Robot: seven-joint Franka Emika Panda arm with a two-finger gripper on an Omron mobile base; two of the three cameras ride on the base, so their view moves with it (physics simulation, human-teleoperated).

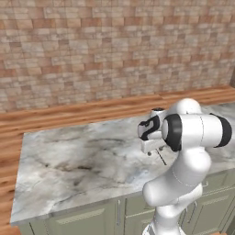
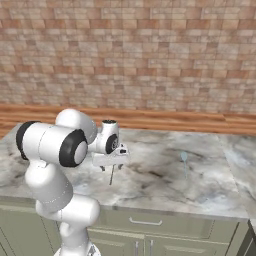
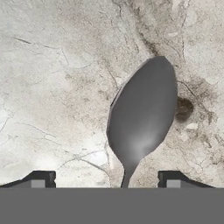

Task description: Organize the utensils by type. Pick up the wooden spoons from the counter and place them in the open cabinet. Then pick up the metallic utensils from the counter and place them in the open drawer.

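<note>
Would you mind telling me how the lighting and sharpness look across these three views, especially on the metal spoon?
Hand view: the grey spoon fills the centre, soft sheen low on its bowl, edges slightly blurred, faint shadow on the counter. Right base view: a second, pale spoon is small and indistinct; the gripper casts little shadow. Left base view: even light, no glare, coarse marble texture.

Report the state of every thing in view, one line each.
Slim dark-grey metal spoon: lying flat on the marble counter, handle between the fingertips, not gripped.
Two-finger gripper: open, low over that spoon.
Second pale grey metal spoon: lying on the counter, untouched.
Sage-green base-unit drawer front: shut.
</note>
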